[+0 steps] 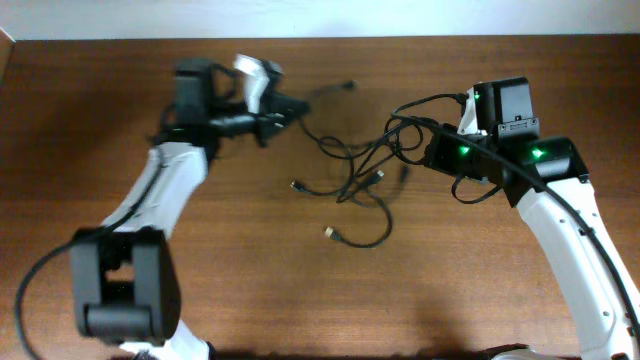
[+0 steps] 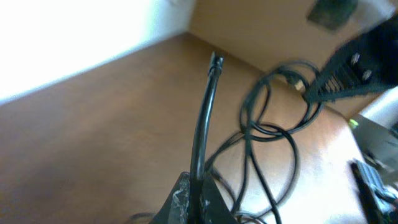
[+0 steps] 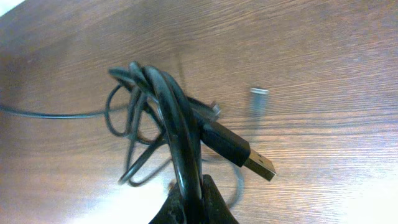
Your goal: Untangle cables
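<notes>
Right wrist view: right tool pinches looped cables; left wrist view: left tool pinches one cord.

Dark brown wooden table, thin black cables tangled at its middle, plug ends lying loose

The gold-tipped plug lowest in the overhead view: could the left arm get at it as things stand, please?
Probably not yet: the left gripper is shut on a cable, so it cannot take the plug. Bare table around the plug otherwise leaves the way free.
</notes>
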Controlling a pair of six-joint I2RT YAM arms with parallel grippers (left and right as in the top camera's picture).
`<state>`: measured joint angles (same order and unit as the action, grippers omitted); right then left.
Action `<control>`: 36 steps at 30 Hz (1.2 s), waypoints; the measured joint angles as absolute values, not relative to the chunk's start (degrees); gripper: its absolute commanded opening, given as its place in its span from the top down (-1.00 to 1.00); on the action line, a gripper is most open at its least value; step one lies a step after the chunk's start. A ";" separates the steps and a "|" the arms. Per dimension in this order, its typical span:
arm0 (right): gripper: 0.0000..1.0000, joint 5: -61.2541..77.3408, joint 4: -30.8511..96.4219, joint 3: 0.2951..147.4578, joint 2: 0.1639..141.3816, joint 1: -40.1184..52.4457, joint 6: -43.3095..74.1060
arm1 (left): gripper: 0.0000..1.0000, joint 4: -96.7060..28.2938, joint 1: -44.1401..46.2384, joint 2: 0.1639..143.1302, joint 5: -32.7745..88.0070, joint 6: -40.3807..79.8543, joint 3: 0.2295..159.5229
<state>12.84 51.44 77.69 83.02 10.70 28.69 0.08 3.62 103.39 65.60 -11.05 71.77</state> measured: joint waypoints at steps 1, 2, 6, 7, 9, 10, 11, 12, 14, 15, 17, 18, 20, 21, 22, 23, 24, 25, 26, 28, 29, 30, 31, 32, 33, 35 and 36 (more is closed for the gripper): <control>0.92 11.77 51.68 77.69 83.05 10.70 29.04 | 1.00 -0.19 0.34 101.45 66.76 -10.70 71.77; 0.92 9.47 53.15 77.69 83.05 10.74 30.09 | 1.00 -1.30 -1.91 100.01 67.96 -10.46 71.81; 0.92 1.67 56.29 77.69 83.07 10.74 32.58 | 1.00 -3.66 -11.53 98.32 70.24 -10.00 71.79; 0.92 -0.01 57.52 77.69 83.07 10.52 32.80 | 1.00 -3.66 -14.83 97.89 70.61 -9.45 71.79; 0.92 -2.68 59.37 77.67 83.07 8.67 32.93 | 1.00 -3.70 -22.52 96.42 70.74 -7.84 71.79; 0.92 -3.97 59.66 77.67 83.07 6.94 32.97 | 1.00 -3.64 -25.17 95.77 70.78 -6.94 71.79; 0.92 -5.30 59.86 77.67 83.07 3.86 32.97 | 0.85 -3.62 -31.29 93.76 70.76 -4.73 71.79; 0.92 -5.78 59.86 77.67 83.09 1.56 32.95 | 0.74 -3.53 -33.63 92.75 70.81 -3.31 71.79; 0.92 -5.96 59.59 77.67 83.11 0.10 32.58 | 0.59 -3.40 -35.77 92.03 71.68 -0.36 71.79; 0.92 -5.30 58.52 77.67 83.11 -0.03 32.21 | 0.56 -4.78 -35.55 91.94 73.14 0.51 71.79; 0.92 -2.76 56.45 77.67 83.11 -0.03 30.96 | 0.55 -9.82 -31.31 91.70 74.67 0.01 71.90; 0.92 -0.69 55.46 77.67 83.15 -0.03 30.17 | 0.53 -11.94 -27.94 91.70 75.00 -0.97 71.92; 0.92 3.51 54.52 77.67 83.22 -0.03 27.73 | 0.43 -13.72 -19.35 91.70 75.50 -2.66 71.92; 0.92 6.28 53.95 77.67 83.22 -0.03 25.71 | 0.36 -13.74 -14.17 91.68 75.83 -3.44 71.92; 0.92 9.87 53.60 77.67 83.22 -0.01 23.09 | 0.21 -13.78 -10.66 91.68 75.90 -4.38 71.92; 0.92 12.69 52.97 77.67 83.22 0.10 21.04 | 0.13 -13.78 -4.67 91.68 75.35 -6.09 71.92; 0.92 16.34 52.42 77.67 83.22 0.47 18.44 | 0.06 -13.78 0.01 91.68 73.65 -7.70 71.92; 0.92 20.47 51.90 77.67 83.22 1.21 15.64 | -0.01 -13.78 4.78 91.64 71.18 -9.54 71.92; 0.92 23.38 51.88 77.67 83.22 1.85 13.50 | -0.03 -13.74 8.56 91.64 68.88 -11.25 71.92; 0.92 30.06 51.86 77.67 83.22 2.90 10.02 | -0.02 -12.19 14.41 91.72 65.25 -13.69 71.92; 0.92 32.32 51.79 77.67 83.22 3.11 8.97 | -0.01 -10.74 15.66 92.09 64.29 -14.22 71.88; 0.92 35.05 51.86 77.67 83.22 3.44 7.97 | 0.08 -8.69 16.86 93.36 63.18 -14.68 71.90; 0.92 36.84 51.86 77.67 83.22 3.68 7.40 | 0.15 -7.62 17.43 95.48 62.41 -15.11 71.90; 0.92 38.72 51.83 77.67 83.22 3.77 6.94 | 0.11 -6.22 17.52 98.35 62.04 -15.49 71.90; 0.92 40.29 51.81 77.67 83.22 3.77 6.24 | -0.11 -5.21 17.52 101.19 62.00 -15.49 71.90; 0.92 42.87 51.94 77.67 83.22 3.81 5.69 | -0.44 0.99 17.65 107.37 64.58 -15.53 71.79; 0.92 43.77 52.18 77.65 83.22 3.81 5.61 | -0.36 5.28 17.93 109.27 65.67 -14.92 71.61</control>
<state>43.77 52.18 77.65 83.22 3.81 5.61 5.28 17.93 109.27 65.67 -14.92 71.61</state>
